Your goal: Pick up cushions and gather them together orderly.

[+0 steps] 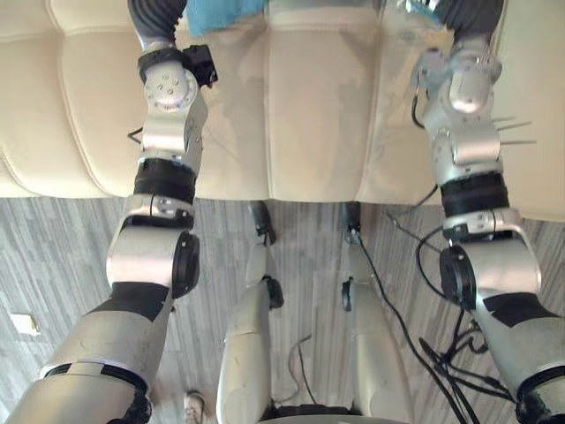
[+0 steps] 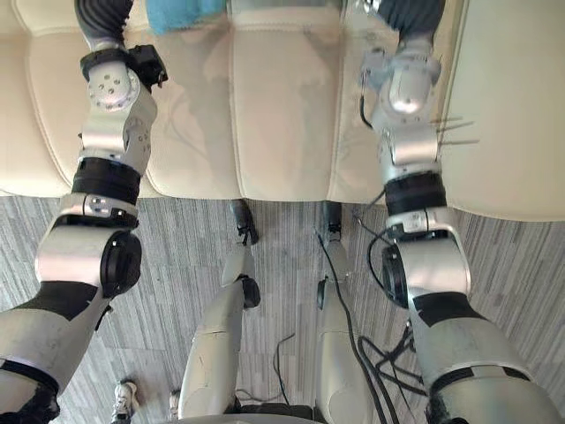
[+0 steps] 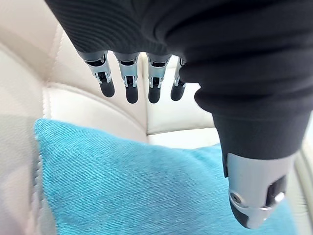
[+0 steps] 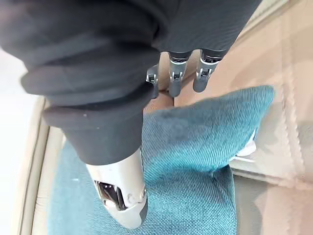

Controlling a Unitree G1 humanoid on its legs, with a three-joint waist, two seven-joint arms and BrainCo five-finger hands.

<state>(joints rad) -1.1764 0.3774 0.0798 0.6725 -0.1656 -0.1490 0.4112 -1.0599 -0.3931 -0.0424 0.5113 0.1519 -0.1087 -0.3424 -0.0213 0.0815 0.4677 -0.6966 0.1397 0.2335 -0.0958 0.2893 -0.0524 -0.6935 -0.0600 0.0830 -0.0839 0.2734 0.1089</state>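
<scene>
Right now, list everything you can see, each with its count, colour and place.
sofa: one, cream, padded panels, across the far part of the eye views.
cushion: one, turquoise, on the sofa below both hands.
floor: one, streaked grey, in front of the sofa.
small flat object: one, white, on the floor to the robot's left.
left hand: one, silver fingers with dark tips, straight, over the cushion.
right hand: one, same colours, fingers straight, over the cushion's edge.
</scene>
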